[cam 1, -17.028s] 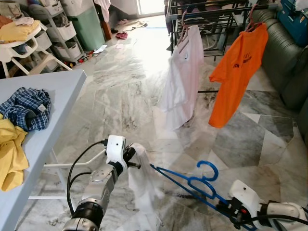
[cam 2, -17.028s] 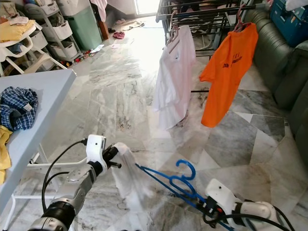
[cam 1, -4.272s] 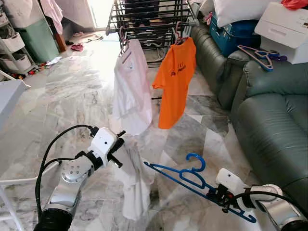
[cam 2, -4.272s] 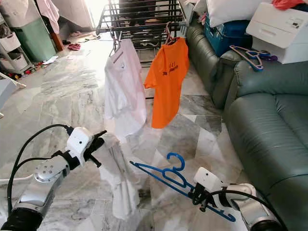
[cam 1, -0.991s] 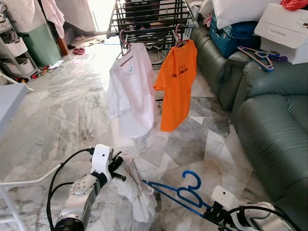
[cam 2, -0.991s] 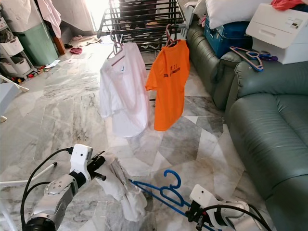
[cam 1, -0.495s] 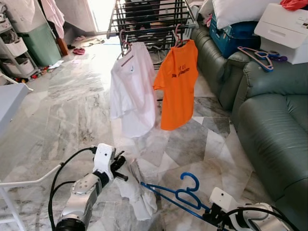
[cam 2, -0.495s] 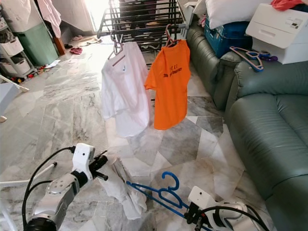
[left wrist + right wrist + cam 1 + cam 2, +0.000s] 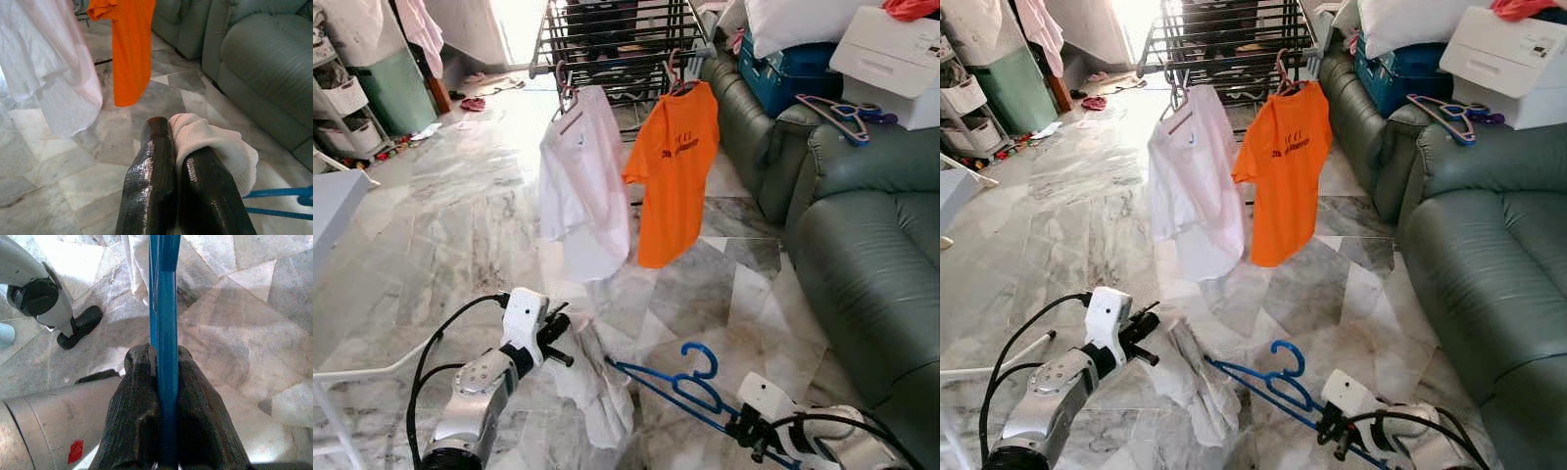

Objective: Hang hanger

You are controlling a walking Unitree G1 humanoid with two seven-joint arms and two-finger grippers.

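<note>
The right gripper is pinched on one end of the blue hanger, its black fingers pressed flat against the thin plastic bar. The left gripper is clamped on a bunched fold of the pale garment, which droops limp from the fingers toward the marble floor.

The hanger lies low, on the near side of the drying rack, its open hook turned up and its far tip just beside the hanging cloth. It looks light and rigid but slick, so held by one end it will likely twist; a hold nearer the hook would steady it. The cloth is soft, thin and apt to slide off.

On the rack's front rail hang a white shirt and an orange T-shirt, with a green leather sofa beside the rack.
</note>
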